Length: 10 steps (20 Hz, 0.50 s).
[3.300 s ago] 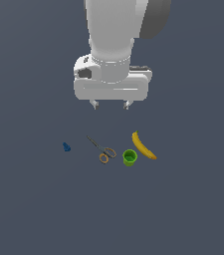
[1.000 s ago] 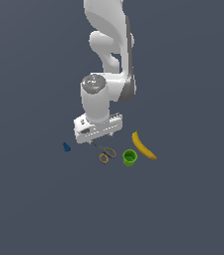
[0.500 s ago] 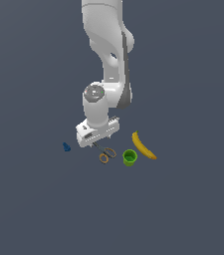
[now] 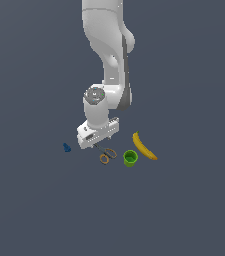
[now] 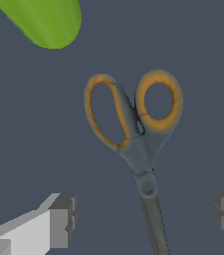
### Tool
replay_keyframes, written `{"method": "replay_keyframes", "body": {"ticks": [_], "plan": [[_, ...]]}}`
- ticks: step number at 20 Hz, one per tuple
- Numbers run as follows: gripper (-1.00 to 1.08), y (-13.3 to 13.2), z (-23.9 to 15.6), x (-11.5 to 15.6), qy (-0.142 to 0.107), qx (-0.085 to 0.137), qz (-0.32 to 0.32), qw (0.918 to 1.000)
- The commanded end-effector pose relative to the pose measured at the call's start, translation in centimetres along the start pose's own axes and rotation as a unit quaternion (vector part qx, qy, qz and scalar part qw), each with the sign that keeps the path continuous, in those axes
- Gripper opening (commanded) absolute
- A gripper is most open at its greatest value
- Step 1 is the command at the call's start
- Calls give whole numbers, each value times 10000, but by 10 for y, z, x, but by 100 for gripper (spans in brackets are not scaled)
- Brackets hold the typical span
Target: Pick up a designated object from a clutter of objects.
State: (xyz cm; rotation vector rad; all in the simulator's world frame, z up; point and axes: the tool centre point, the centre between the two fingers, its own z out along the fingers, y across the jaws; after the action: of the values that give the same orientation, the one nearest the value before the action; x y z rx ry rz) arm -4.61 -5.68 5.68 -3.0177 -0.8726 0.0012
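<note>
Arm has dropped a lot vs a few sec ago: it hung high over the clutter, now the gripper (image 4: 98, 145) sits right down at the surface w/ the wrist turned. Over the last sec it has kept sinking and closing in on the scissors (image 5: 136, 134). Reads as approach nearly done, grasp not yet made.

Nearest, wrist view: the two fingertips (image 5: 62, 219) stand wide apart, one each side of the grey blades, w/ bare floor between pad and blade on both sides. So pincer is spread, empty, touching nothing I can see. Blades run down the middle of the gap; pivot screw just ahead of the tips, orange handle loops beyond that.

Further out, green cup (image 5: 44, 21) past the loops, apart from them. In the exterior view the scissors lie flat at the gripper's foot, cup (image 4: 130, 158) just beside the loops on that view's right, banana (image 4: 143, 146) beyond it, small blue piece (image 4: 66, 147) off to that view's left.

Next, prob a short final drop then close on the blades; thin and flat, so could slip.
</note>
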Motion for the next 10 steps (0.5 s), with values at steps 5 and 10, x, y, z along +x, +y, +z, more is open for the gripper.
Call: {"method": "replay_keyframes", "body": {"ticks": [5,10], "plan": [[100,-1,19,-1,0,0,-7,10000],[100,-1,40,-1,3,-1,-16,10000]]}}
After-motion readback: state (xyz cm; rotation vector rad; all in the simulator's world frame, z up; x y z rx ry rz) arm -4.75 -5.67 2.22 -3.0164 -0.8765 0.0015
